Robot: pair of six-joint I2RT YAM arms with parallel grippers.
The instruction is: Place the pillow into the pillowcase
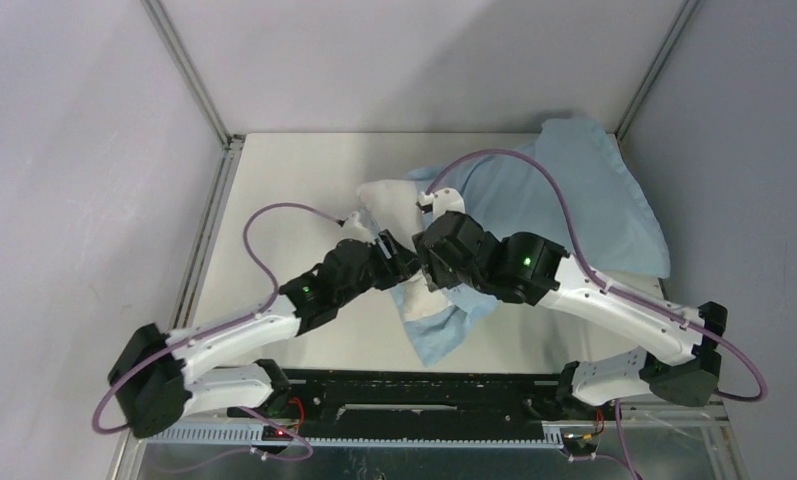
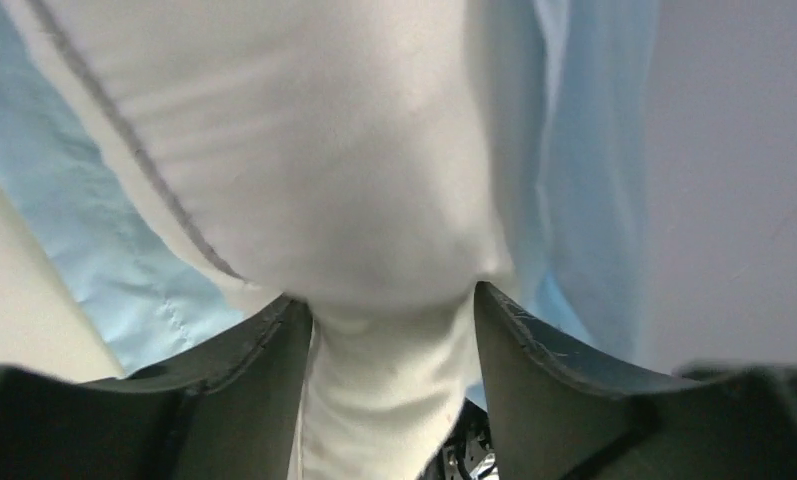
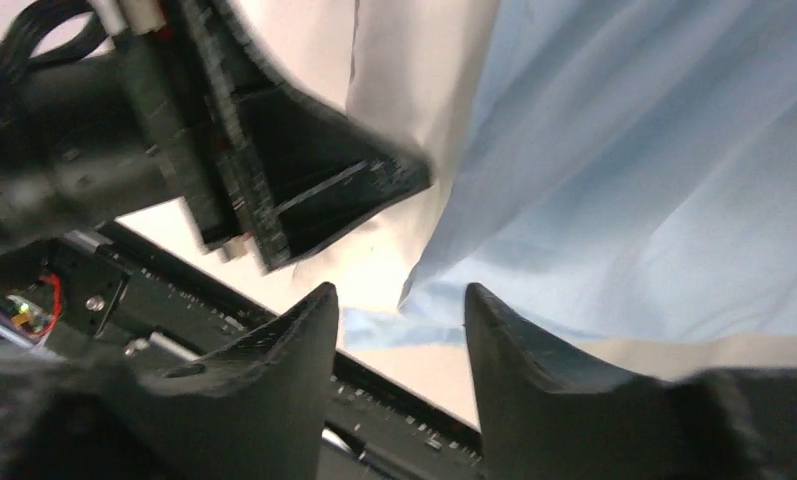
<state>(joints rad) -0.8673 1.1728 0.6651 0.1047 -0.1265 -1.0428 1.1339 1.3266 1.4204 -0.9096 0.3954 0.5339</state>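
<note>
**Mara:** Top external view first: the plump white fabric pillow (image 1: 386, 200) lies mid-table, and the thin, floppy light-blue cloth pillowcase (image 1: 584, 195) is spread from the far right corner down toward the arms, with a crumpled fold of it near the front edge. Would you call it in yet?

**Jon:** Not from where I stand. White cushion shows to the left of the blue cloth, so a good part of it is bare. Whether its right end has gone under the blue, I cannot tell (both wrists sit right over that spot).

**Mara:** And the left gripper (image 2: 394, 330)?

**Jon:** Left wrist view shows white pillow fabric bunched between its two dark fingers (image 2: 264, 350), which stand partly apart with the cloth pressing on both. I would say it is clamped on the pillow, blue case hanging behind on either side.

**Mara:** The right gripper (image 3: 399, 320)?

**Jon:** Jaws apart, nothing between them. A free edge of the blue case hangs just beyond the tips, with the left gripper's finger beside it.

**Mara:** So what is left?

**Jon:** Most of it, I judge. The mouth of the case has to be caught and held wide, the pillow fed in, then the cloth drawn over the rest.
</note>
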